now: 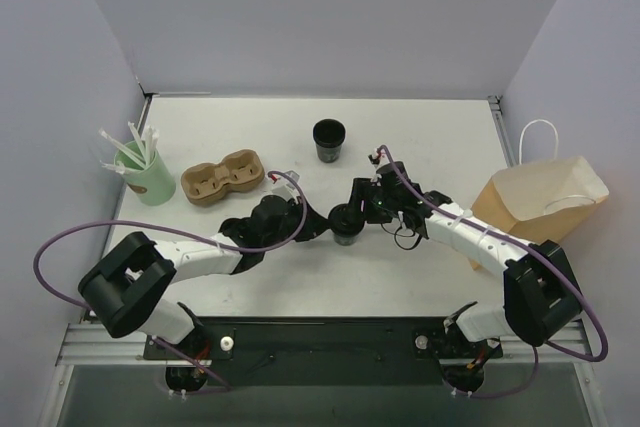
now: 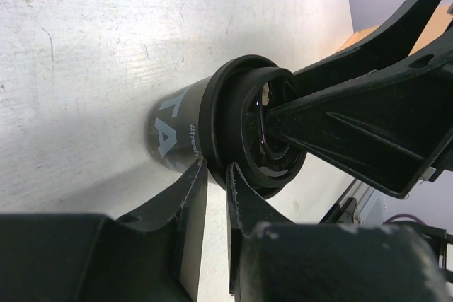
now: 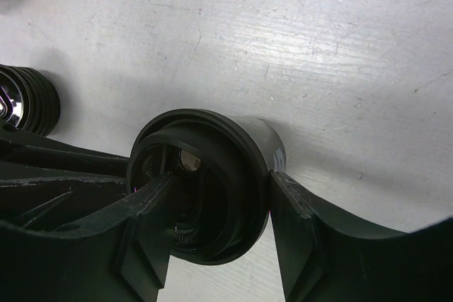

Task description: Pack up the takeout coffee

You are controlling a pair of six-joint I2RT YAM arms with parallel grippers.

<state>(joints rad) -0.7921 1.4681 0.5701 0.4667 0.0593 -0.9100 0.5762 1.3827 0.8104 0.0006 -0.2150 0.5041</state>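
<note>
The takeout coffee point(image 1: 346, 226), a small black cup with a black lid, stands upright on the table between both grippers. In the left wrist view the cup point(image 2: 177, 129) shows grey lettering, and my left gripper point(image 2: 216, 172) is nearly shut, with its fingertips pinching the lid's rim from the side. In the right wrist view my right gripper point(image 3: 221, 178) straddles the lid point(image 3: 226, 196). One finger lies across the lid's recessed top and the other presses the lid's outer edge. In the top view the left gripper point(image 1: 322, 223) and right gripper point(image 1: 357, 211) meet at the cup.
A squat ribbed black stack point(image 1: 328, 139) stands behind the cup and shows in the right wrist view point(image 3: 28, 100). A cardboard cup carrier point(image 1: 222, 179) and a mint-green cup of white straws point(image 1: 145, 175) are at the left. The brown paper bag point(image 1: 545, 197) stands open at the right.
</note>
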